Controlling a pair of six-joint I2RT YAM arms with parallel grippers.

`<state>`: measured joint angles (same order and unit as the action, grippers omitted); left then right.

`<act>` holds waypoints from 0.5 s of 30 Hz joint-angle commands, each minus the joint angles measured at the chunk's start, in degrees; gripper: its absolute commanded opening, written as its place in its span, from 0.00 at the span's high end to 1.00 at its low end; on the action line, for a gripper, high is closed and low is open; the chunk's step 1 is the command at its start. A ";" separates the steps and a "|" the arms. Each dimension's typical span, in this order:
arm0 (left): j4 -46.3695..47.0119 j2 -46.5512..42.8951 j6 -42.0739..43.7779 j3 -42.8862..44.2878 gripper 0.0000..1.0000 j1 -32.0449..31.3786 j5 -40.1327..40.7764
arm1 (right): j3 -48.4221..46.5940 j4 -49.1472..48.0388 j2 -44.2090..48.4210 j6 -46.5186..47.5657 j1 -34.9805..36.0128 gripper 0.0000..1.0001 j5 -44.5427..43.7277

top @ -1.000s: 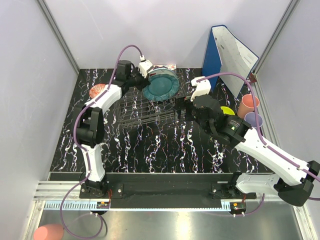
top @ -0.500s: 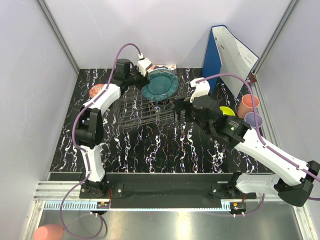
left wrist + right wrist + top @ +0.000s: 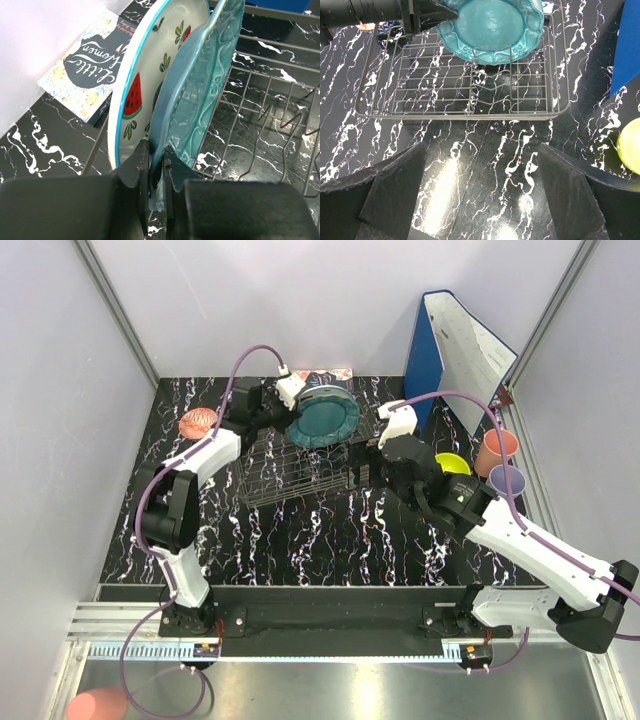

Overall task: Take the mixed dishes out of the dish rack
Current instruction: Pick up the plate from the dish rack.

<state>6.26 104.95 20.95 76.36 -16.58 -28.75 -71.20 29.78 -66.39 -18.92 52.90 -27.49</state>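
My left gripper (image 3: 157,155) is shut on the left rim of the teal scalloped plate (image 3: 200,100), which stands on edge in the dish rack (image 3: 260,100). The white plate with watermelon marks (image 3: 142,80) stands right behind it. In the top view the left gripper (image 3: 277,412) holds the teal plate (image 3: 322,420) at the far side of the rack (image 3: 290,468). My right gripper (image 3: 360,468) is open and empty at the rack's near right corner. In the right wrist view it (image 3: 482,185) hovers over the table, in front of the rack (image 3: 445,85) and the teal plate (image 3: 492,25).
A yellow-green bowl (image 3: 455,462), a pink cup (image 3: 497,450) and a lilac cup (image 3: 507,480) stand at the right. A pinkish round dish (image 3: 198,422) sits at the far left. A blue binder (image 3: 440,340) leans at the back right. A patterned book (image 3: 90,70) lies behind the rack.
My left arm has shifted with the teal plate in its grip, and the plate sits slightly lower and to the right. My right gripper has barely moved, still open.
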 commanded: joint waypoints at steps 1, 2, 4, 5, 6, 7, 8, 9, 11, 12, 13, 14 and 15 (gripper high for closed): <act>9.73 -6.95 2.16 -0.68 1.00 -3.11 -2.36 | 0.36 -2.10 0.82 -0.51 -0.08 0.00 -0.29; 9.82 -7.30 4.08 -1.03 1.00 -3.63 -1.84 | 0.36 -2.18 0.91 -0.51 -0.17 0.00 -0.20; 10.78 -8.00 5.41 -1.91 1.00 -4.07 0.18 | 0.62 -2.27 0.82 -0.60 -0.08 0.00 -0.29; 10.96 -8.26 6.37 -2.09 1.00 -4.34 0.80 | 0.71 -2.18 0.82 -0.68 -0.08 0.00 -0.29; 11.23 -8.35 6.82 -2.44 1.00 -4.51 1.85 | 0.80 -2.27 0.91 -0.60 -0.17 0.00 -0.29; 12.01 -8.70 7.52 -2.53 1.00 -4.86 2.47 | 0.97 -2.27 0.91 -0.68 -0.08 0.00 -0.29; 12.37 -8.79 7.87 -3.05 1.00 -4.95 3.52 | 0.97 -2.18 0.91 -0.68 -0.17 0.00 -0.29; 13.50 -8.97 8.31 -3.23 1.00 -5.13 4.40 | 0.89 -2.36 0.82 -0.86 -0.08 0.00 -0.29; 15.00 -9.50 9.11 -4.37 1.00 -5.57 6.85 | 0.89 -2.18 0.82 -0.77 -0.08 0.00 -0.20; 16.75 -9.67 9.11 -4.64 1.00 -5.57 7.48 | 0.80 -2.27 0.82 -0.77 -0.08 0.00 -0.29; 17.55 -9.93 9.20 -4.99 1.00 -5.66 8.18 | 0.80 -2.27 0.82 -0.77 -0.17 0.00 -0.29; 18.25 -10.11 9.28 -5.25 1.00 -5.66 9.49 | 0.80 -2.27 0.91 -0.77 -0.08 0.00 -0.38; 19.30 -10.20 9.37 -5.25 1.00 -5.66 10.11 | 0.71 -2.27 0.82 -0.86 -0.17 0.00 -0.38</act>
<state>8.99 100.53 28.88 70.41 -21.96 -21.74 -70.15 29.63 -66.39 -19.07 52.90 -27.44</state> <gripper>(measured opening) 0.108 0.994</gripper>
